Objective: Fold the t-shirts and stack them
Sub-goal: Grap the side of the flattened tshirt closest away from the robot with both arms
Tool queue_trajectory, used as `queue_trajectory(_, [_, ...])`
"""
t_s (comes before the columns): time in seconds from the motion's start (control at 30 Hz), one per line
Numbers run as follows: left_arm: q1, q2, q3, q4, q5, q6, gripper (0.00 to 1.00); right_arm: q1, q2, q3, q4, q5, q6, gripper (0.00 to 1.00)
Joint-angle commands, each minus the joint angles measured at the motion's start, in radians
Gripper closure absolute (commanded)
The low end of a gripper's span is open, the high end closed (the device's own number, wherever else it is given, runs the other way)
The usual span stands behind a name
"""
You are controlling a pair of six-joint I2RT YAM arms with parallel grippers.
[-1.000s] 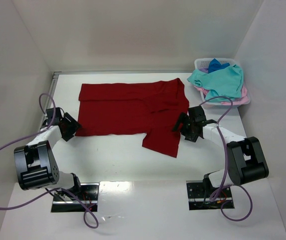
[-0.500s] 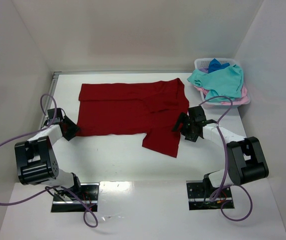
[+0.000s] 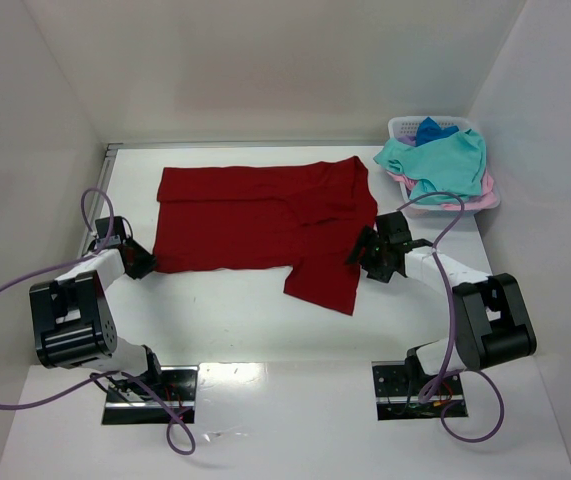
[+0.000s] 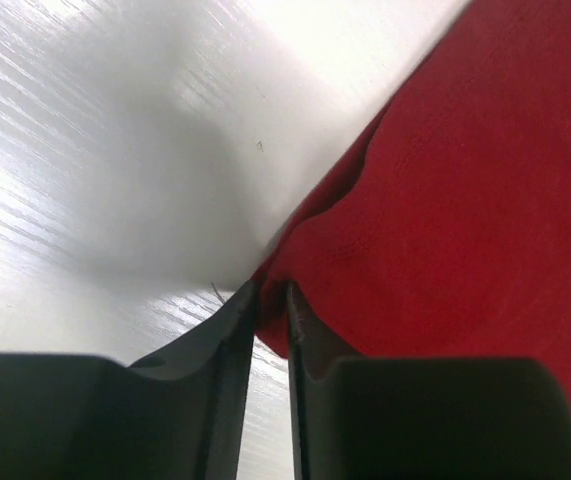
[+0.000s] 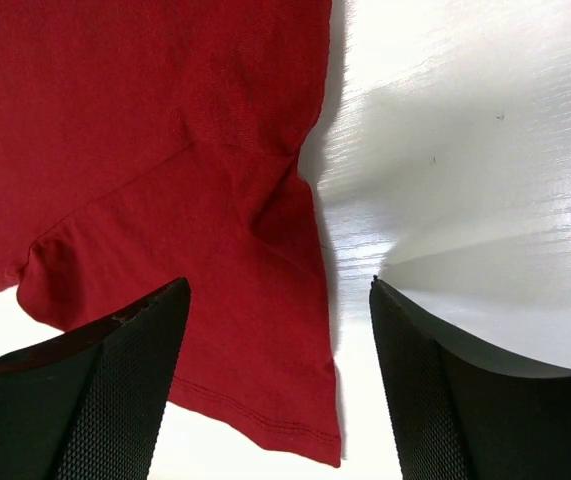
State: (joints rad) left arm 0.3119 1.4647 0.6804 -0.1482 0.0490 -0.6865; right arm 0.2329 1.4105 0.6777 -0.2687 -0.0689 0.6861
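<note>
The red shirt (image 3: 265, 220) lies flat on the desk (image 3: 225, 320). The left fingers (image 3: 145, 263) are closing on its corner, probably to lift it for folding. The right fingers (image 3: 361, 252) hang wide open over the other edge, ready to grab.

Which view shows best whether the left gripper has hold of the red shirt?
Left wrist: the left gripper is nearly shut on the edge of the red shirt. Top external shows it only small, at the shirt's near left corner; right wrist shows none of it.
</note>
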Motion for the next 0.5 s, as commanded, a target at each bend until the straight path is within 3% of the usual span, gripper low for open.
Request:
queue_trajectory(0.0, [0.006, 0.006, -0.007, 0.018, -0.006, -0.005, 0.76, 0.006, 0.004, 0.000, 0.033, -0.003, -0.010, 0.22])
queue_trajectory(0.13, [0.006, 0.006, -0.007, 0.018, -0.006, -0.005, 0.81, 0.006, -0.005, -0.009, 0.023, -0.012, 0.000, 0.22])
queue_trajectory(0.47, [0.006, 0.006, -0.007, 0.018, -0.006, -0.005, 0.96, 0.028, 0.019, -0.018, 0.045, -0.012, 0.009, 0.52])
